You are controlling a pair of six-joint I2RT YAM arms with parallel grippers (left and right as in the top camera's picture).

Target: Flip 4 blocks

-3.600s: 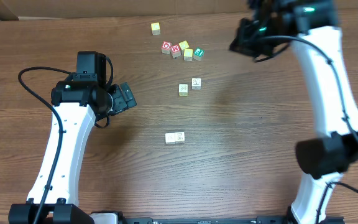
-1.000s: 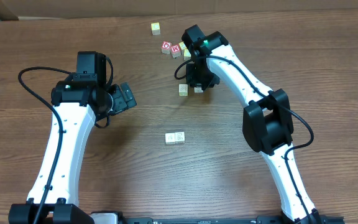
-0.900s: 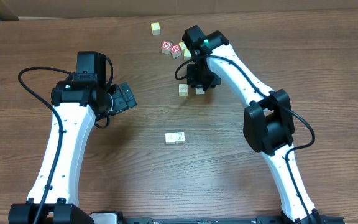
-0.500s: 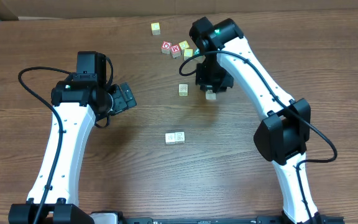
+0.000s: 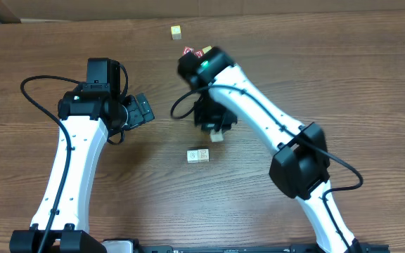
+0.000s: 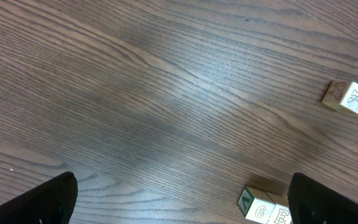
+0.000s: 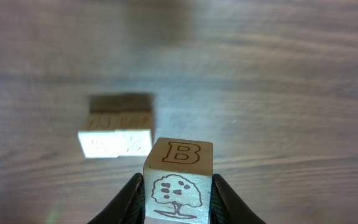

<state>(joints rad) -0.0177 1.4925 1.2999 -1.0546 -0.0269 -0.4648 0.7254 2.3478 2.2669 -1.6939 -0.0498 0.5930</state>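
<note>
The right arm's fingers (image 7: 128, 200) are clamped on a small pale wooden alphabet cube (image 7: 179, 180), near the middle of the brown wood-grain worktop (image 5: 294, 70). It shows a letter B above a printed tree. Two more pale wooden cubes (image 5: 197, 155) sit touching side by side, just beside it. A fourth pale cube (image 6: 345, 98), marked K, lies apart from them. The left arm's fingers (image 6: 48, 199) stand wide apart over bare wood.

Block (image 7: 178, 180) in right claw (image 7: 179, 198), near side-by-side block pair (image 5: 198, 155).
</note>
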